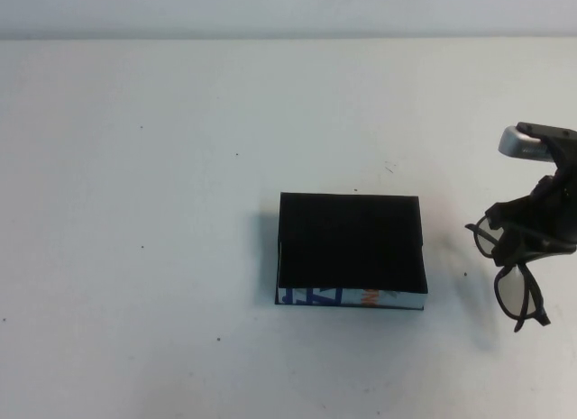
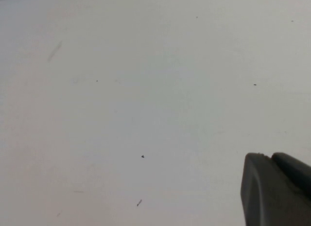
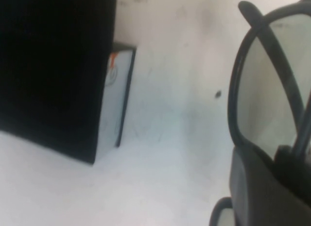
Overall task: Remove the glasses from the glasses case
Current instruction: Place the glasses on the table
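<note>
The glasses case (image 1: 350, 243) is a shallow black box with a white front edge printed in blue and orange, lying at the table's middle. It also shows in the right wrist view (image 3: 53, 65). My right gripper (image 1: 532, 225) is at the right edge of the high view, to the right of the case. It is shut on the dark-framed glasses (image 1: 516, 277), which hang from it clear of the case. In the right wrist view the gripper (image 3: 277, 163) pinches the frame beside one clear-grey lens (image 3: 269, 90). My left gripper (image 2: 272, 158) is shut and empty over bare table, out of the high view.
The white table (image 1: 135, 212) spreads around the case, with only small dark specks on it. Its far edge meets a pale wall (image 1: 270, 9).
</note>
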